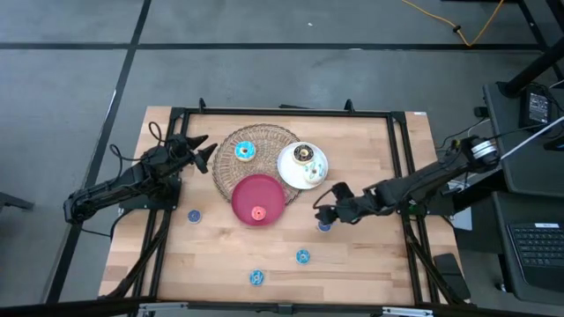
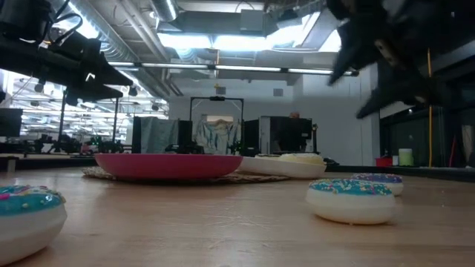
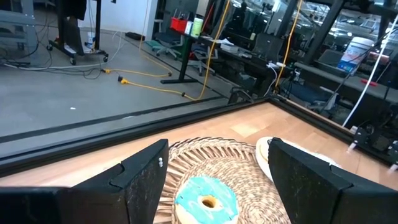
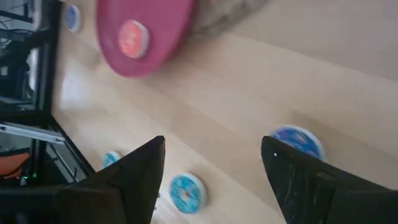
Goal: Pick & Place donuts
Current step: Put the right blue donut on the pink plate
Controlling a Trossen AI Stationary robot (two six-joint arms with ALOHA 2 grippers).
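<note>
High view: right pincer, fingers apart and empty, just above a navy donut on the table.

Table pale wood, matt; mat rough woven wicker; red plate smooth.

overhead, table-level, right wrist (shared red plate)

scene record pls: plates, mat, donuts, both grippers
wicker mat: holds cyan donut
red plate: overlaps mat, holds red donut
white plate: holds chocolate donut
loose donuts: four on bare table, e.g. blue donut
left gripper: open, at the mat's edge, empty
right gripper: open, over the blue donut, empty
</note>
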